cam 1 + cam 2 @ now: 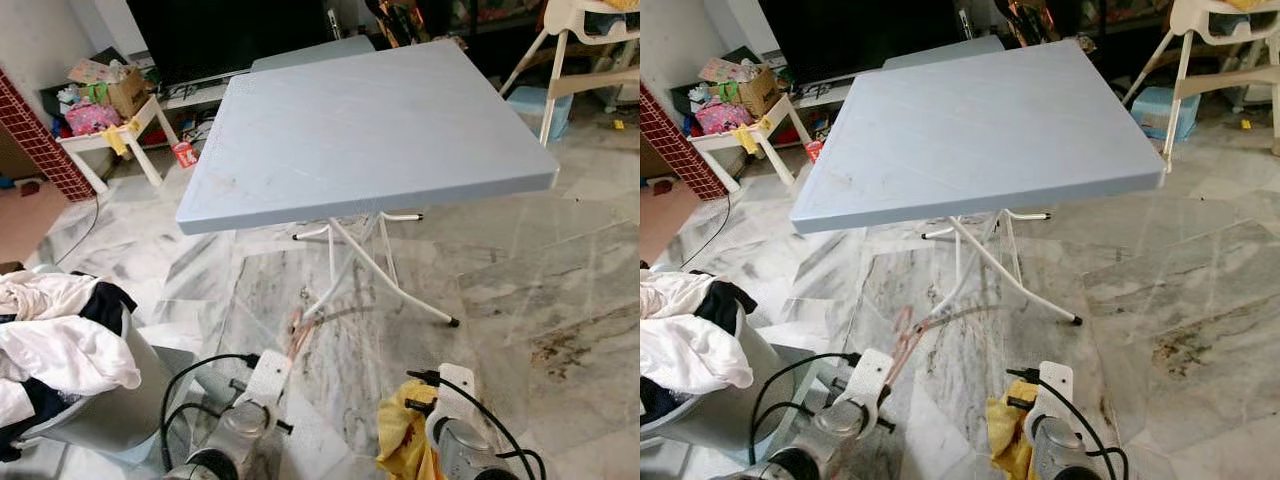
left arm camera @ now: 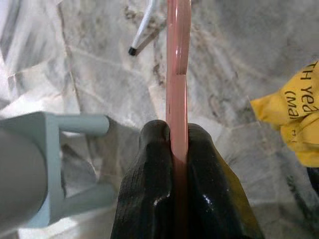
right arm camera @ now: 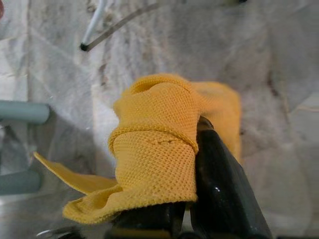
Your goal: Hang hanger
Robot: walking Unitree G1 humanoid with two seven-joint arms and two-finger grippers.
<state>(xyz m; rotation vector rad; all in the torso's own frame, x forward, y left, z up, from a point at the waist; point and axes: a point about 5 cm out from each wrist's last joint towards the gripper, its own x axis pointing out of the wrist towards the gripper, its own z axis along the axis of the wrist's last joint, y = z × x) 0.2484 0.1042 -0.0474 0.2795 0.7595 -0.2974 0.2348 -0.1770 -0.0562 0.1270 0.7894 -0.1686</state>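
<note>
Marble floor point(image 1: 560, 290), grey-veined and glossy, carries a square pale-blue plastic table point(image 1: 370, 130) on thin white folding legs. At far left, a grey laundry basket point(image 1: 100, 410) holds crumpled white and dark clothes point(image 1: 60, 345). Low in front, the left hand point(image 2: 177, 164) pinches the flat, slim pink hanger point(image 2: 177, 74) between its pressed-together black fingers. The right hand point(image 3: 194, 199) clamps a yellow knit cloth point(image 3: 159, 154) draped over its fingers.

Grey-veined marble floor point(image 1: 560, 300), glossy, brown stain on the right. Pale blue folding table point(image 1: 370, 130) on white legs, centre. Dark TV point(image 1: 230, 35) behind it, cluttered white side table point(image 1: 110, 135) far left, white high chair point(image 1: 580, 50) far right.
</note>
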